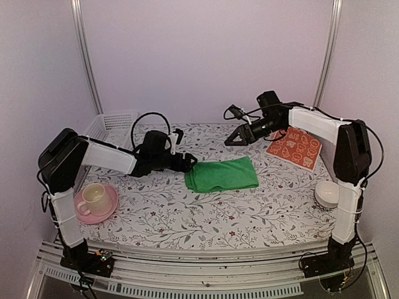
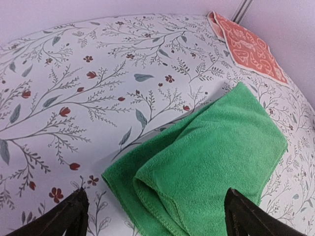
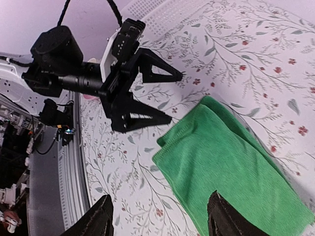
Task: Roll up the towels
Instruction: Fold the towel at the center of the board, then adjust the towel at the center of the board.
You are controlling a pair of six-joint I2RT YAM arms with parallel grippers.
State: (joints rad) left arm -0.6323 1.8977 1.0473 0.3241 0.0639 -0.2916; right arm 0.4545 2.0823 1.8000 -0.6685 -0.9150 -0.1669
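- The white plastic mesh basket (image 1: 112, 123) at the far-left corner is partly hidden behind the left arm, so its inside cannot be seen.
- The small white bowl (image 1: 325, 194) near the right arm's base has its right side covered by that arm's upright link.
- The flat orange-red towel with a white leaf-like pattern (image 1: 295, 148) lies at the far right of the table. Its far corner is tucked behind the right arm.
- In the left wrist view, the near edge of the plain bright green towel (image 2: 211, 162) runs off the bottom of the frame. In the right wrist view, its lower corner is cut off as well.
- The green towel lies folded in layers at the middle of the white floral-print table cover (image 1: 187, 218). It is well apart from the orange-red towel.
- The left gripper (image 3: 176, 97) sits low just beside the green towel's left edge. Its two black fingers are spread wide with nothing between them.
- The right gripper (image 3: 160, 196) hangs above the table on the far side of the green towel, its fingers apart and holding nothing.
- Count: two towels, two arms, one basket, one bowl, and one cream cup (image 1: 93, 197) on one pink saucer (image 1: 107, 210).
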